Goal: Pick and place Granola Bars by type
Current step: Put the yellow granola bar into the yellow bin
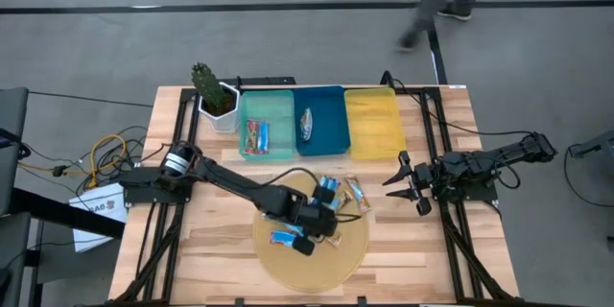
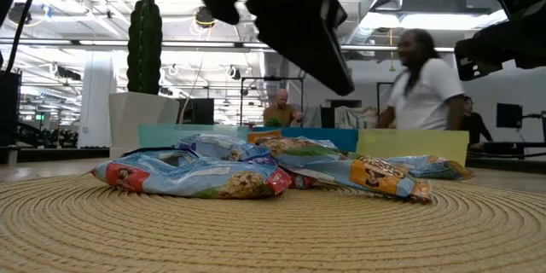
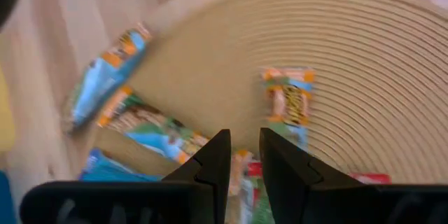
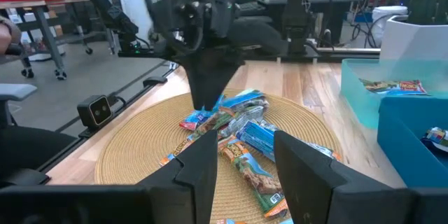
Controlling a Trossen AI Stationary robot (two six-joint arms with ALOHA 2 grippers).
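Note:
Several foil-wrapped granola bars [image 1: 331,192] lie in a loose heap on a round woven mat [image 1: 317,271]; most are blue-white, some with orange ends [image 3: 287,101]. In the low view they lie flat on the mat [image 2: 196,175]. My left gripper [image 1: 309,244] hovers above the heap, pointing down, its fingers a narrow gap apart [image 3: 245,150], with nothing between them. The right wrist view shows it above the bars [image 4: 203,105]. My right gripper [image 1: 395,177] waits open at the mat's right side [image 4: 245,147]. Two bars lie in the teal tray [image 1: 255,137] and one in the blue tray [image 1: 305,123].
Three trays stand side by side along the far edge: teal [image 1: 278,101], blue [image 1: 331,106], yellow [image 1: 374,120]. A potted cactus [image 1: 206,91] stands to the left of the teal tray. People are in the room beyond the table [image 2: 422,77].

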